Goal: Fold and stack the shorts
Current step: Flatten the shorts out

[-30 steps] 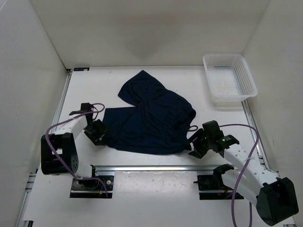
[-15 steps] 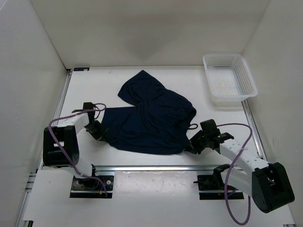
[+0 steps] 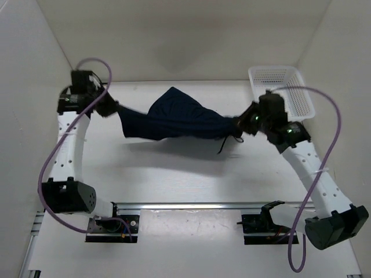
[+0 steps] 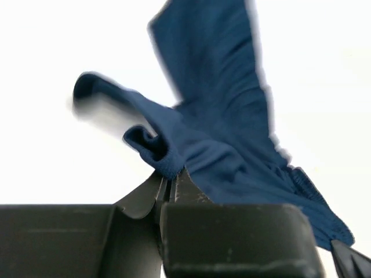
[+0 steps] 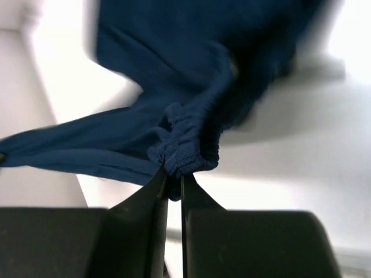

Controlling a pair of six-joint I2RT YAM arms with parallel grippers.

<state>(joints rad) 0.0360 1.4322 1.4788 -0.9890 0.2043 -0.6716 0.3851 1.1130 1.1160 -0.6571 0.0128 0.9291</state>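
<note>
2 arms, bases at the near edge of the table. My L gripper is pinched tight on 1 corner of the shorts, up near the left edge. My R gripper is clamped on the gathered waistband, toward the right edge. 1 navy pair, stretched and sagging btwn both grippers over mid-table, shadow underneath. 1 thin drawstring dangles by the R end. 1 white mesh basket sits in the far right corner.

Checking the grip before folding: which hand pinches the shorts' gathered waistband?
The right hand: it is shut on ribbed, gathered fabric of the shorts, with the drawstring dangling nearby. The left hand pinches a smooth rolled edge instead.
</note>
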